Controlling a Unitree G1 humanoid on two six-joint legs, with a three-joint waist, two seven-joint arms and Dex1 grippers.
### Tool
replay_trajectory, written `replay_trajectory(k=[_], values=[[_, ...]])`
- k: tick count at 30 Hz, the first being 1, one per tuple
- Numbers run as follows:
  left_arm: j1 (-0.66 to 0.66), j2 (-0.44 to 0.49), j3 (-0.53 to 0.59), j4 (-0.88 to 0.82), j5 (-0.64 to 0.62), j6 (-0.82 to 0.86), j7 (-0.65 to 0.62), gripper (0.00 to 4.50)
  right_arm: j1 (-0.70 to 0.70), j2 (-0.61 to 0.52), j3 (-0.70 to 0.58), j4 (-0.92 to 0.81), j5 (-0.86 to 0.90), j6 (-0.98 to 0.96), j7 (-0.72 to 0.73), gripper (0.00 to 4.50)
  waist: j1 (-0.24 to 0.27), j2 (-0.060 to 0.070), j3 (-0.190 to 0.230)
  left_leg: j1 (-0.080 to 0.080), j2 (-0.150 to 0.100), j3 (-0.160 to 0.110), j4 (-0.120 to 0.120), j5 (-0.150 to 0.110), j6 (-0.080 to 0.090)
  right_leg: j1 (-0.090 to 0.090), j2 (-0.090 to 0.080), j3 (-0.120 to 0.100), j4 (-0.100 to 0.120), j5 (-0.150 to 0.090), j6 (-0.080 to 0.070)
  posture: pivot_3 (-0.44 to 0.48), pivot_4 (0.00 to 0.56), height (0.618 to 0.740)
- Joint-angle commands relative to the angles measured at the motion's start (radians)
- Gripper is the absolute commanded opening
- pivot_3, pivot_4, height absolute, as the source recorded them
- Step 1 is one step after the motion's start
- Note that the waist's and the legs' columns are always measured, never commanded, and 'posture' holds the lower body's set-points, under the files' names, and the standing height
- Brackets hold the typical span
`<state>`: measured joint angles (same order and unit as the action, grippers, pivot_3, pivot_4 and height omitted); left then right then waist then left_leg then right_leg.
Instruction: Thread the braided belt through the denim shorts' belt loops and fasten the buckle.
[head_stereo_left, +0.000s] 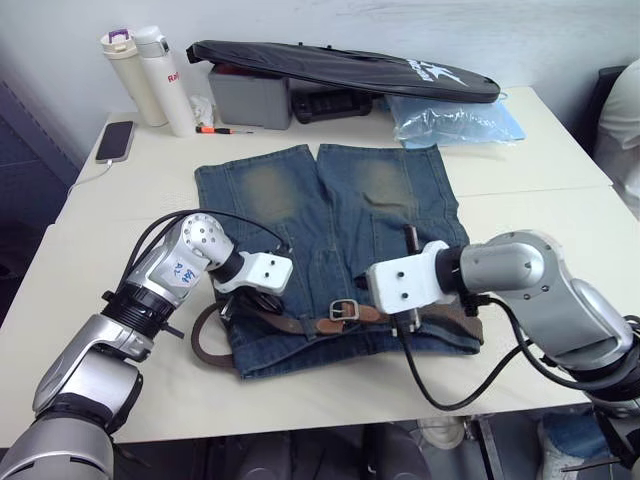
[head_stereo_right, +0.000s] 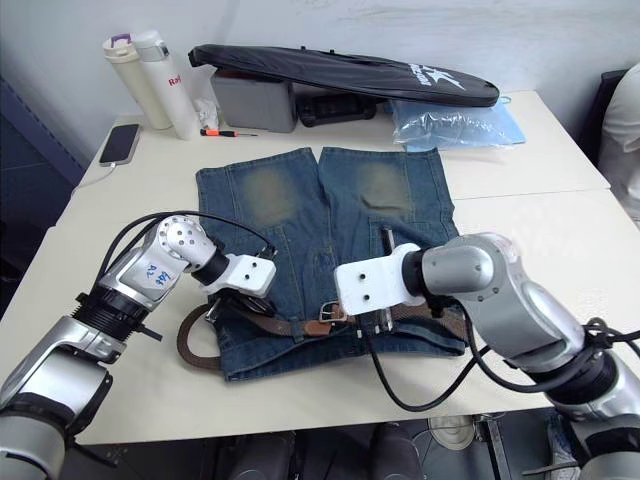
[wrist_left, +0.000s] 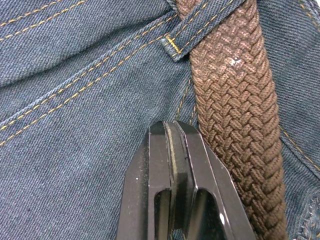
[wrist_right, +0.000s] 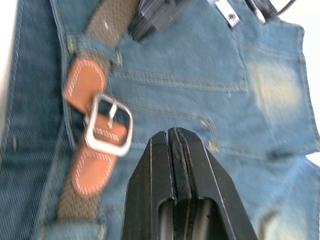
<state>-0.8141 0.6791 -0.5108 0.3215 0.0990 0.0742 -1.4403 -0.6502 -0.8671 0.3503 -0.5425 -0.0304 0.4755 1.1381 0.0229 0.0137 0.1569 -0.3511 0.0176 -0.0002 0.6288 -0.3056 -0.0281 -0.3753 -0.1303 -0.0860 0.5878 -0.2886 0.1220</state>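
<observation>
- A cream desk (head_stereo_left: 560, 230) stands against a pale wall; along its far edge lie a long black bag (head_stereo_left: 345, 68), a grey box (head_stereo_left: 248, 97), a clear blue plastic bag (head_stereo_left: 455, 120) and two tall flasks (head_stereo_left: 150, 75), with a phone (head_stereo_left: 114, 140) near the far left corner.
- The denim shorts (head_stereo_left: 330, 230) lie flat mid-desk, legs toward the far edge, waistband along the near edge.
- The braided belt (head_stereo_left: 300, 323) runs across the waistband, its long axis parallel to the near edge, with a slack loop spilling off the shorts' left side onto the desk.
- In the left wrist view the strap (wrist_left: 240, 125) passes under one of the belt loops (wrist_left: 197, 30).
- The buckle (wrist_right: 107, 125) sits near the middle of the waistband; the prong looks set through the tan leather end (wrist_right: 92, 167), so fastening appears done or nearly so.
- The left gripper (wrist_left: 172, 137) has its fingers pressed together on nothing, tips over bare denim just beside the strap, near the waistband's left end.
- The right gripper (wrist_right: 174, 142) is likewise closed and empty, hovering over the denim just beside the buckle.
- The right arm is the nearer to the buckle; the left is the nearer to the slack loop.
- My guess: any remaining work is tidying that slack, pulled along the belt's own axis.
</observation>
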Motion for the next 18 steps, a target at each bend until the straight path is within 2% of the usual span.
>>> replay_trajectory(k=[1,2,5,8,11,18], values=[[0.037,-0.007,-0.033,0.000,0.029,-0.004,-0.035,0.06,0.016,0.014,-0.053,-0.020,0.061,0.019,0.004,0.00,0.000,0.001,0.000,0.000,0.000,0.000,0.000,0.000,0.000,0.000,0.000,0.000,0.000,0.000,0.000,0.000,0.150,0.740],[0.037,-0.009,-0.032,-0.001,0.029,-0.003,-0.034,0.06,0.034,0.042,-0.040,-0.035,0.080,0.041,-0.007,0.00,0.000,0.001,-0.001,0.000,0.000,0.000,0.000,0.000,0.000,0.000,0.000,0.000,0.000,0.000,0.000,0.000,0.150,0.740],[0.035,-0.016,-0.028,-0.001,0.029,-0.001,-0.032,0.00,0.074,0.093,0.014,-0.058,0.073,0.051,-0.035,0.85,0.000,0.000,-0.003,0.000,0.000,0.000,0.000,-0.001,0.001,0.000,0.000,0.000,0.000,0.000,0.000,0.000,0.150,0.740],[0.033,-0.018,-0.024,-0.007,0.029,0.002,-0.038,0.00,0.101,0.103,0.070,-0.047,0.008,-0.024,-0.053,2.31,0.002,0.001,-0.004,0.000,0.000,0.001,0.001,-0.001,0.001,0.000,0.000,0.002,0.000,0.000,0.000,0.000,0.150,0.740],[0.034,-0.017,-0.020,-0.014,0.029,-0.002,-0.042,0.00,0.118,0.101,0.119,-0.023,-0.044,-0.103,-0.059,3.19,0.001,0.000,-0.004,0.000,-0.001,0.002,0.002,-0.002,0.003,0.000,0.000,0.003,0.000,0.000,0.001,0.000,0.150,0.740],[0.034,-0.022,-0.013,-0.025,0.029,0.004,-0.049,0.00,0.112,0.109,0.152,0.015,-0.078,-0.206,-0.036,3.19,0.000,0.000,-0.004,0.000,0.000,0.004,0.001,-0.002,0.004,-0.001,0.000,0.004,0.000,0.000,0.001,0.000,0.150,0.740]])
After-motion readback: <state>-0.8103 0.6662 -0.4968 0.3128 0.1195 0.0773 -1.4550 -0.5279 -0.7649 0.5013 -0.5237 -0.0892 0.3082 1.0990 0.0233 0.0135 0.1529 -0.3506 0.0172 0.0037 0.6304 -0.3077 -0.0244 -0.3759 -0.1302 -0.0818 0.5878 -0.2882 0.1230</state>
